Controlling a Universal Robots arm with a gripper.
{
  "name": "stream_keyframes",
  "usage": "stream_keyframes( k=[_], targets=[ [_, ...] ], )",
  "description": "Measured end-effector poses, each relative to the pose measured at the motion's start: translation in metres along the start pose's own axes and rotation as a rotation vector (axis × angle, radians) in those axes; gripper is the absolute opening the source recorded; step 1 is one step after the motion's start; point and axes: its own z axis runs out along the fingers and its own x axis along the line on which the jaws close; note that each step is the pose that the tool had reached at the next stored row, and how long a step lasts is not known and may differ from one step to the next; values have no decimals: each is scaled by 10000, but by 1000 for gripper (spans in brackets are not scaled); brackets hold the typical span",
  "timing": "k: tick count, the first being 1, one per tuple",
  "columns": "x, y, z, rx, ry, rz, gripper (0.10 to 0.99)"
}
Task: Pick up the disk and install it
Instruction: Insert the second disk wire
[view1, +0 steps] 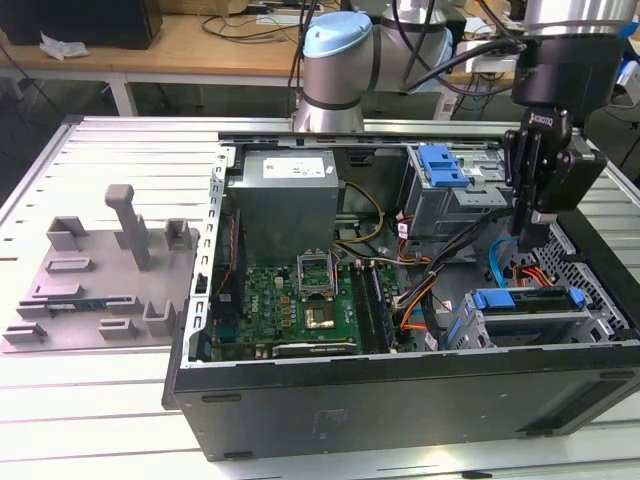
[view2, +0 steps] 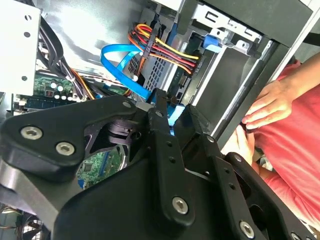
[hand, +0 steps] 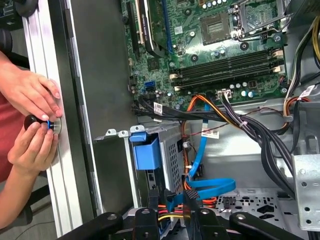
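So the gripper (view1: 537, 232) is hanging inside the open PC case (view1: 400, 390), over on the exterior view's right, just above the drive cage where the disk (view1: 528, 300) sits with its blue rails showing. From where I'm standing the disk looks already slotted in the cage, near the front wall of the case. Can't tell if the jaws are pinched or parted: in the second wrist view the black fingers (view2: 162, 145) run close together with a sliver of blue between them, but I wouldn't swear it has hold of anything.

If it's seating the drive, my guess is the trick is pushing straight along the rails, no tilt, or the blue rails will bind in the cage.

Room is tight there. The blue SATA cable (hand: 210, 187) loops right beside the fingertips, and the red, yellow and orange power wires (view2: 165, 50) are bundled just behind it, so anything sideways could snag them. The case's side wall is close on 1 side, the upper drive bay with its blue latch (view1: 443, 165) on the other. Straight up looks like the only open way.

Also, a person's hands (hand: 32, 120) are at the table edge just outside the case, fiddling with a small knob (hand: 47, 124).
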Motion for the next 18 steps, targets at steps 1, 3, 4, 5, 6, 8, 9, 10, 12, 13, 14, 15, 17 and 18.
stream_keyframes(
  k=[1,3,4,5,6,8,9,10,12,13,14,15,17,18],
  targets=[
    [1,0,3,0,1,0,333],
    [2,1,9,0,1,0,333],
    [1,1,12,0,1,0,333],
    [1,1,17,0,0,0,333],
    [-1,2,23,0,-1,1,333],
    [-3,3,30,0,1,0,333],
    [-4,4,34,0,1,0,333],
    [-5,4,36,0,1,0,333],
    [-9,5,44,-1,0,0,251],
    [-11,6,50,-2,0,0,180],
    [-14,6,56,-2,1,0,180],
    [-16,6,62,-2,1,0,180],
    [-19,7,69,-2,3,-2,165],
    [-19,9,71,-2,1,-1,161]
  ],
)
